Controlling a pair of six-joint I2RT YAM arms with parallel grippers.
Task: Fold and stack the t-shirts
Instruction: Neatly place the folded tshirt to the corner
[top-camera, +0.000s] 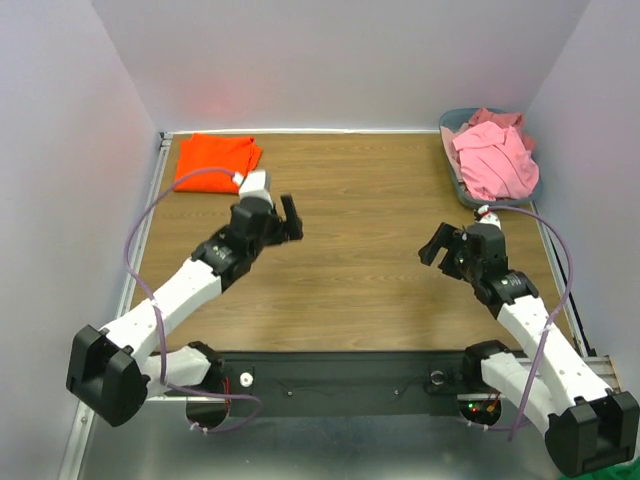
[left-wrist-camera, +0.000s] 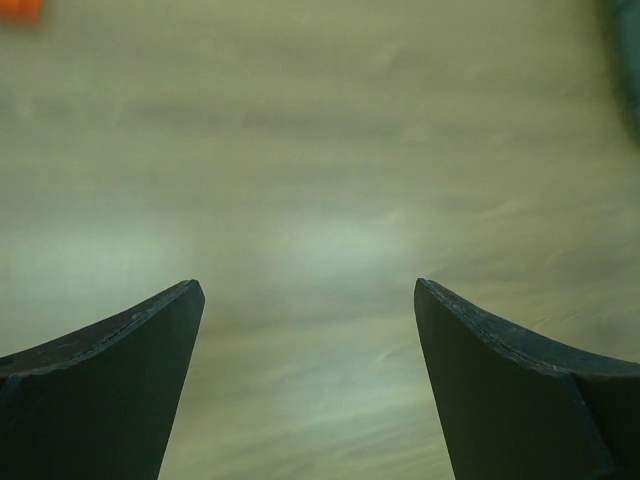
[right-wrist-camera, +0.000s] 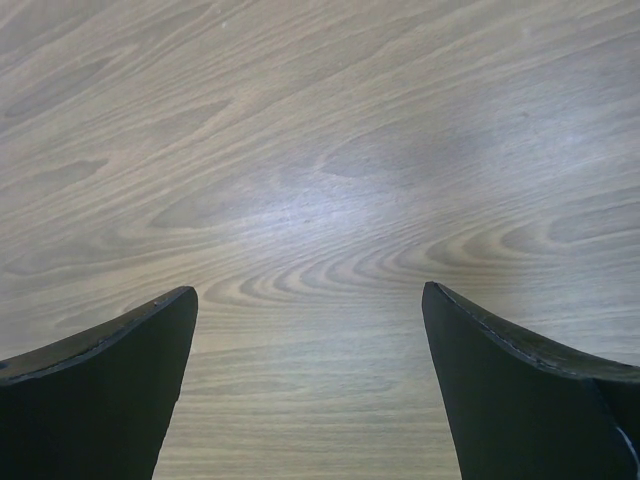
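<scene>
A bright orange-red t-shirt (top-camera: 215, 160) lies folded at the far left of the wooden table (top-camera: 370, 200). Pale pink t-shirts (top-camera: 490, 160) are heaped in the grey-blue basket (top-camera: 462, 192) at the far right. My left gripper (top-camera: 290, 220) hangs open over bare wood, right of and nearer than the orange shirt. In the blurred left wrist view the left gripper (left-wrist-camera: 305, 290) holds nothing, and a scrap of orange shirt (left-wrist-camera: 18, 10) shows in the top-left corner. My right gripper (top-camera: 440, 243) is open below the basket. The right gripper (right-wrist-camera: 310, 292) has only wood grain between its fingers.
White walls close in the table at the back and on both sides. A purple cable (top-camera: 140, 235) loops off the left arm near the left edge, and another (top-camera: 565, 250) off the right arm. The basket's dark edge (left-wrist-camera: 630, 60) shows at the left wrist view's upper right.
</scene>
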